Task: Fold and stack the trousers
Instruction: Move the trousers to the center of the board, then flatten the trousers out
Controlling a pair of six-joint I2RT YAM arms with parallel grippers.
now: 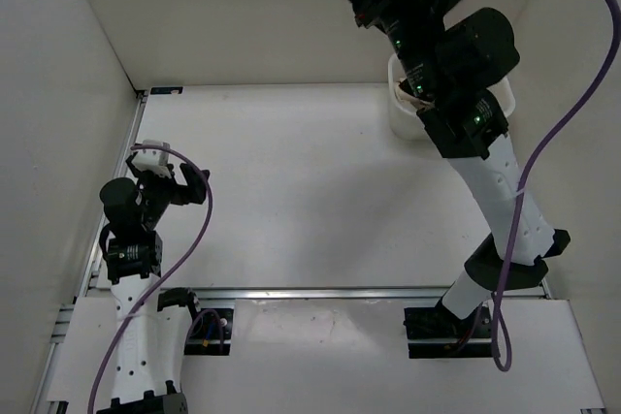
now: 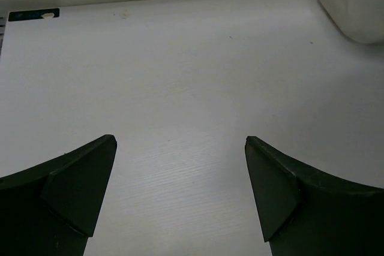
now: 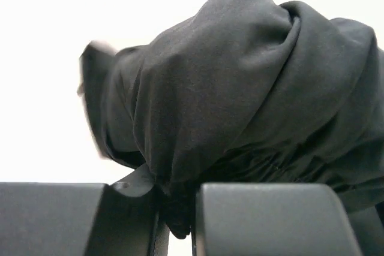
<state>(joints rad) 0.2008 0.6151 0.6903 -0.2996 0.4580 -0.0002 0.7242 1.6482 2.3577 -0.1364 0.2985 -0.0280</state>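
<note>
Up at the far right, the right hand (image 3: pixel 177 220) was almost closed, its two fingers pinching a bunched fold of the black trousers (image 3: pixel 240 88) in the narrow gap between them. The cloth sat in a crumpled mass at that hand, held in the air off the white surface (image 2: pixel 180 58). A white tub (image 1: pixel 400 115) stood at the far right of the surface, partly hidden behind the right arm. Near the left edge, the left hand (image 2: pixel 180 154) was spread wide over the surface, with nothing between its fingers.
</note>
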